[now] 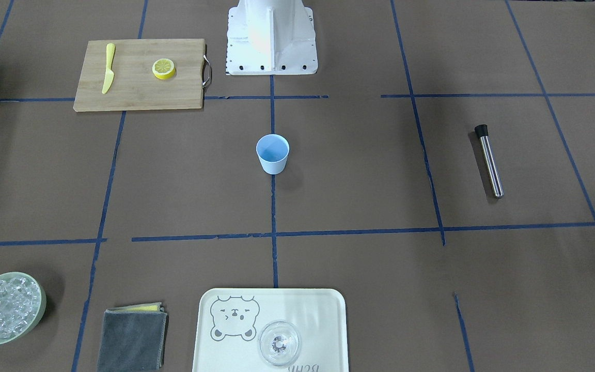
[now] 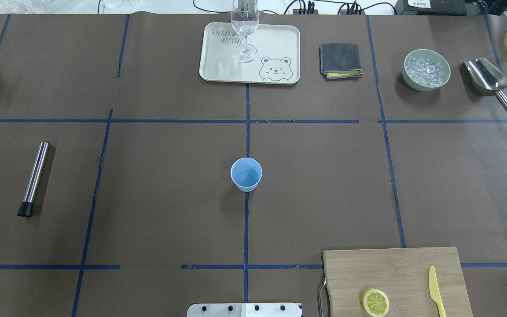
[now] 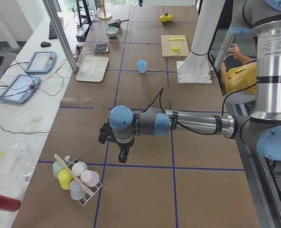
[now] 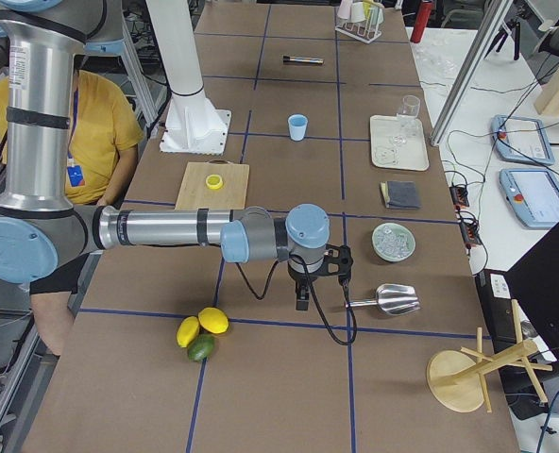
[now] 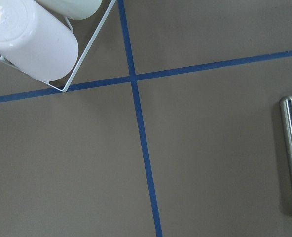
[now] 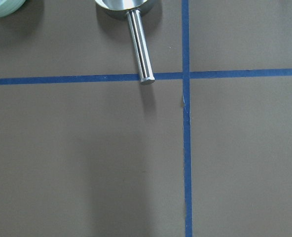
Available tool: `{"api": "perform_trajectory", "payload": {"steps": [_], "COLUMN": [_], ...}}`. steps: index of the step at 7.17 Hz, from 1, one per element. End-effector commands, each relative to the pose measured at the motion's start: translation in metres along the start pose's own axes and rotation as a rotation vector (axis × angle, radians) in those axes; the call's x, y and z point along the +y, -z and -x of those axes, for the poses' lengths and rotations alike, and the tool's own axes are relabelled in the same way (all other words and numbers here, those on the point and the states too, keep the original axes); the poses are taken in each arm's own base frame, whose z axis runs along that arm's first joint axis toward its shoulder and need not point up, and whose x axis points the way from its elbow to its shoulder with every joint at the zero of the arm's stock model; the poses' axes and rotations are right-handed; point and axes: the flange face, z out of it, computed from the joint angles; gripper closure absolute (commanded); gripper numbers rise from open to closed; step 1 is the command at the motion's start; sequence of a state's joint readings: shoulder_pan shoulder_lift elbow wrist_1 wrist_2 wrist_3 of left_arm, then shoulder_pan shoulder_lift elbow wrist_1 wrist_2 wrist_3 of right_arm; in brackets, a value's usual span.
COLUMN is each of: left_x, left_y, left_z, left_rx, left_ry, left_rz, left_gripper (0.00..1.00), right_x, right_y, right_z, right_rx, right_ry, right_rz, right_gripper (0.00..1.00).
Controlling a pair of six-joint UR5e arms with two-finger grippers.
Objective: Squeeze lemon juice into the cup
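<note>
Overhead, the light-blue cup (image 2: 246,174) stands upright at the centre of the brown surface (image 2: 170,176), right on a blue tape line. The lemon slice (image 2: 375,302) lies flat, face up, on the wooden cutting board (image 2: 394,268), at about 5 o'clock from the cup and well apart from it. The yellow plastic knife (image 2: 435,290) lies at the slice's 3 o'clock. A cream bear tray (image 2: 218,66) at 12 o'clock carries a clear stemmed glass (image 2: 244,26).

Neither arm is near the cup. The left hand (image 3: 123,156) hangs above the surface beside a wire rack of cups (image 3: 76,178). The right hand (image 4: 301,298) hangs near the steel scoop (image 4: 393,299). Both show only in the side views, so I cannot tell how wide either one stands.
</note>
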State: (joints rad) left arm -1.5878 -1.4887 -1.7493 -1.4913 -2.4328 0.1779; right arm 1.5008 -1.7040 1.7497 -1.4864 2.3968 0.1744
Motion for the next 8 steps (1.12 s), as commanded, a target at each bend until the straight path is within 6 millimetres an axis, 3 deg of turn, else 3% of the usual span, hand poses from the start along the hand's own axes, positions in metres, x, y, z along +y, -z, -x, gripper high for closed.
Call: {"api": "perform_trajectory", "payload": {"steps": [1,7,8], "left_x": [0.002,0.002,0.002], "left_y": [0.004,0.004,0.003], "left_z": [-0.003,-0.006,-0.006], "left_rx": [0.001,0.004,0.004], "left_ry": [-0.009,0.002,-0.002], "left_rz": [-0.013,-0.003,-0.005], "left_gripper": [0.0,0.0,0.0], "right_x": [0.0,0.004,0.003], "right_y": [-0.001,-0.007,0.004], "right_z": [-0.001,-0.009,0.004], "right_rx": [0.001,0.006,-0.001], "right_ry": [-0.003,-0.023,0.001], "right_rz": [0.001,0.015,-0.008], "right_gripper": [0.0,0.0,0.0]}}
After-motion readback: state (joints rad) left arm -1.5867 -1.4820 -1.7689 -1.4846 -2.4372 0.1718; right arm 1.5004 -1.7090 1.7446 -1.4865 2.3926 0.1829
